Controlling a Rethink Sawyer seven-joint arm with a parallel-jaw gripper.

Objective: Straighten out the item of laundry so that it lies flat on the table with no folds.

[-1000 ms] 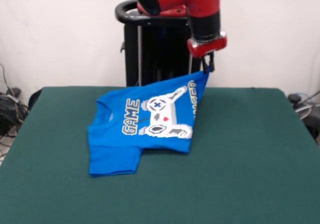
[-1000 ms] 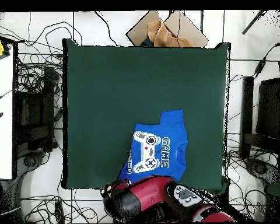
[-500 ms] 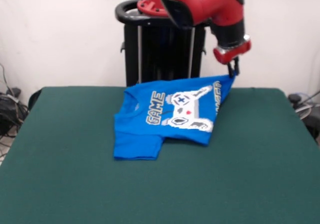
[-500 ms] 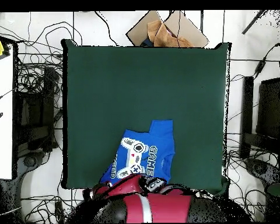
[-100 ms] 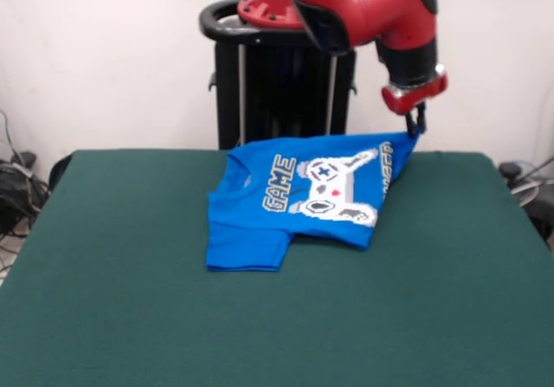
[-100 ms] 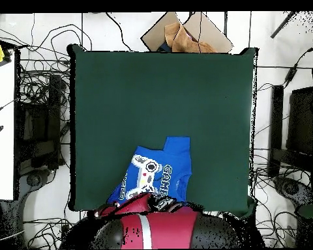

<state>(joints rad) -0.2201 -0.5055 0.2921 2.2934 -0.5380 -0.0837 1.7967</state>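
The item of laundry (image 5: 303,198) is a bright blue T-shirt with a white game controller print and the word "GAME". It lies partly on the green table (image 5: 260,326) near the far edge, with one corner lifted at the upper right. My gripper (image 5: 414,129) is shut on that raised corner, just above the table's far right side. One sleeve lies flat toward the front left and the right part is folded under. In the overhead view the shirt (image 6: 156,174) sits by the bottom edge of the table (image 6: 159,97), and the red arm (image 6: 149,224) hides the gripper.
A black pedestal (image 5: 277,84) stands behind the table. Cables (image 6: 38,117) and dark equipment surround the table on the floor. A cardboard piece (image 6: 185,32) lies past the table's top edge in the overhead view.
My gripper has moved right in the front view, dragging the shirt by its corner. The whole shirt has slid rightward across the table and a little toward the far edge.
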